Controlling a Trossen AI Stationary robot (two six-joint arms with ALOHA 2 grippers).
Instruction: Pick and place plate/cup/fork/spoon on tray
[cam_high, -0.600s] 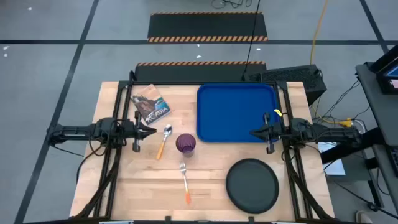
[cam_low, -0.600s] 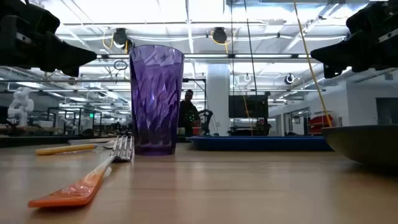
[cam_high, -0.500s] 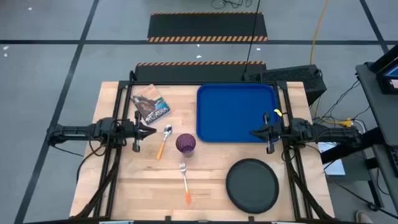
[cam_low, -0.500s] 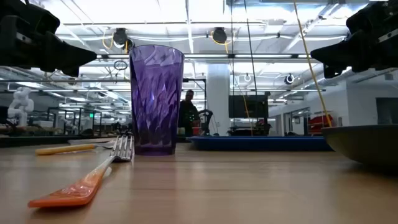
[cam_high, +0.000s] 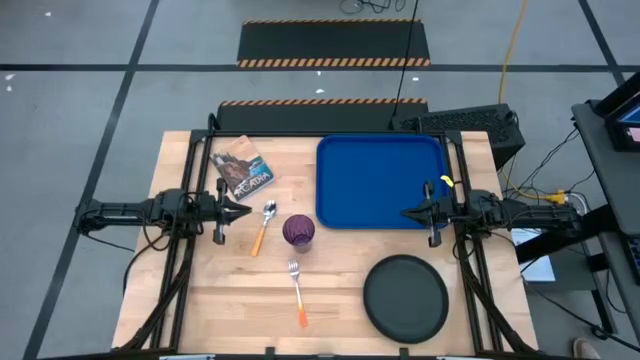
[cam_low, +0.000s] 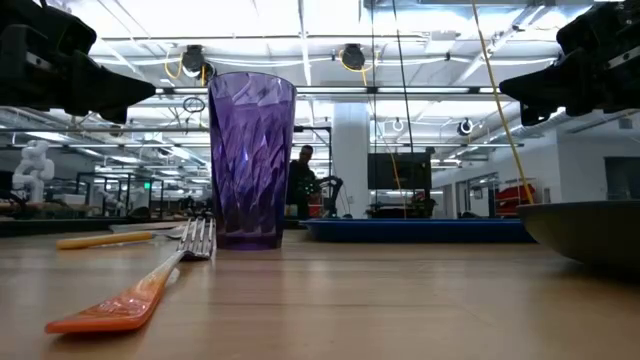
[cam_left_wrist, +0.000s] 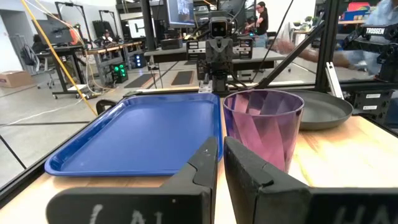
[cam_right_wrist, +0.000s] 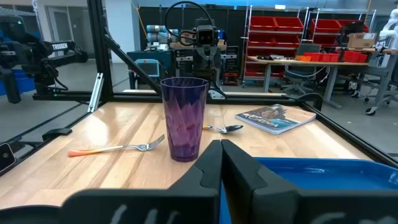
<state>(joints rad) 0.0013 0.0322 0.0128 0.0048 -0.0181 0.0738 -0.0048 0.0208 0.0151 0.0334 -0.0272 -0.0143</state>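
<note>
The purple cup (cam_high: 298, 231) stands upright on the table's middle. The spoon (cam_high: 265, 225) lies to its left and the fork (cam_high: 297, 291) nearer the front edge. The black plate (cam_high: 405, 297) lies at the front right. The blue tray (cam_high: 381, 182) lies at the far right. My left gripper (cam_high: 247, 212) hovers shut above the table's left part, pointing toward the spoon and cup. My right gripper (cam_high: 405, 213) hovers shut over the tray's near edge. In the left wrist view the cup (cam_left_wrist: 263, 124) stands just beyond my fingers.
A small printed booklet (cam_high: 243, 170) lies at the far left of the table. Bare wood lies at the front left and between the fork and the plate. People show in the room beyond the table.
</note>
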